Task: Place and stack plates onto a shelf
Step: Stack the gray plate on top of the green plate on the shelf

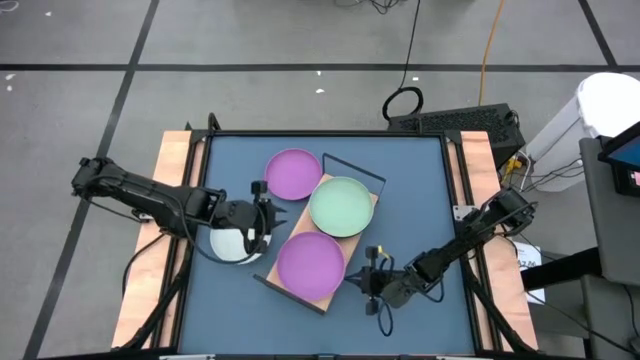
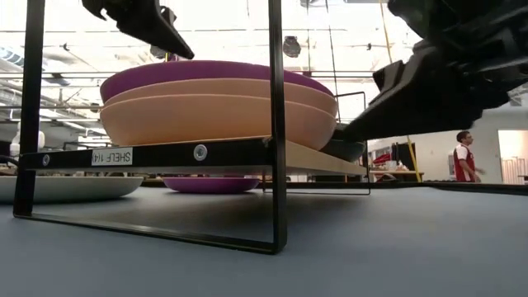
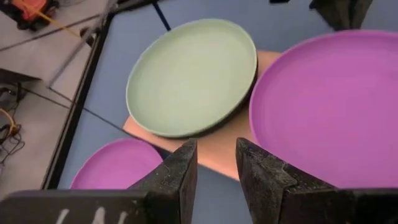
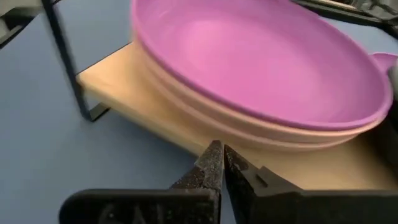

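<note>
Looking straight down on a blue table, the scene reads from left to right. At about nine o'clock of the table's centre the left gripper [image 1: 262, 222] hovers over a white-grey plate [image 1: 232, 245] lying on the table; its fingers stand a little apart and grasp nothing, as the left wrist view shows. Just past it, at eleven o'clock of centre, a purple plate [image 1: 292, 173] lies on the table beside the shelf [image 1: 358, 235], a light wooden board in a thin black wire frame set on a slant. On the shelf's far end, at about one o'clock, sits a pale green plate [image 1: 341, 205]; a dark rim shows under it, perhaps another plate. On the near end, at six o'clock, a second purple plate [image 1: 310, 264] tops a stack of two pink plates [image 2: 219, 111], seen edge-on in the low view. At five o'clock the right gripper [image 1: 371, 281] waits just beside that stack, its fingers clenched together on nothing.

These plates look stiff, light and shallow, with a matte surface that should not slip much. Judging by their shape, the only place to take hold is the thin raised rim, pinched from the side. Whether they would chip if dropped cannot be told, so a stacked plate is best lowered flat and centred.
</note>
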You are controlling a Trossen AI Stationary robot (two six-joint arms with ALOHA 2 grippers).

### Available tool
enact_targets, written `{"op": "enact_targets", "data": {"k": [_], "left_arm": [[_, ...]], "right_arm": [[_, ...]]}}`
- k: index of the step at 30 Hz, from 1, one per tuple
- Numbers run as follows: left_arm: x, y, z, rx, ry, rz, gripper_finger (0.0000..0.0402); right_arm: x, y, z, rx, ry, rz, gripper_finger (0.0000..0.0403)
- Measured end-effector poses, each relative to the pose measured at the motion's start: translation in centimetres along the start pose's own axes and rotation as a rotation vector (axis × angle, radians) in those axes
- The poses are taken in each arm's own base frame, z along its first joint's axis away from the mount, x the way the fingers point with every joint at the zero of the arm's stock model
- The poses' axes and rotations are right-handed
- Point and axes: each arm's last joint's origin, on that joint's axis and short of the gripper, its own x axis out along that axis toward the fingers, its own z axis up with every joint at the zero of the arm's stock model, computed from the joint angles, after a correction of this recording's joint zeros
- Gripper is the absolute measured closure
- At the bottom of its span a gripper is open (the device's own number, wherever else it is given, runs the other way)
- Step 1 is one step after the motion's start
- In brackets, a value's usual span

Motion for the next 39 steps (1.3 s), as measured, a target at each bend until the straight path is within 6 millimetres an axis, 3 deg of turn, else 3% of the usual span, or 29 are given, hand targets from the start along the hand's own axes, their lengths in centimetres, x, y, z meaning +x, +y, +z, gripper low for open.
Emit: {"op": "enact_targets", "data": {"k": [7,15,23,30,39], "left_arm": [[0.9,-0.6,-2.0,0.01,0.062,-0.005,0.0284],[1.3,-0.9,-3.9,-0.008,0.143,0.008,0.0284],[0.6,-1.2,-6.1,-0.198,0.375,-0.029,0.0284],[-1.4,-4.6,-7.2,-0.298,0.505,-0.144,0.0284],[-4.3,-9.3,-7.4,-0.371,0.438,-0.241,0.0284]], "right_arm": [[-2.2,-0.3,0.4,-0.037,0.119,0.101,0.0402],[-5.6,-1.9,3.0,0.061,0.104,0.114,0.0402],[-7.3,-2.4,3.7,0.048,0.103,0.132,0.0403],[-7.4,-2.4,3.1,0.035,0.129,0.127,0.0403],[-7.3,-2.8,1.4,0.089,0.172,0.108,0.0403]]}}
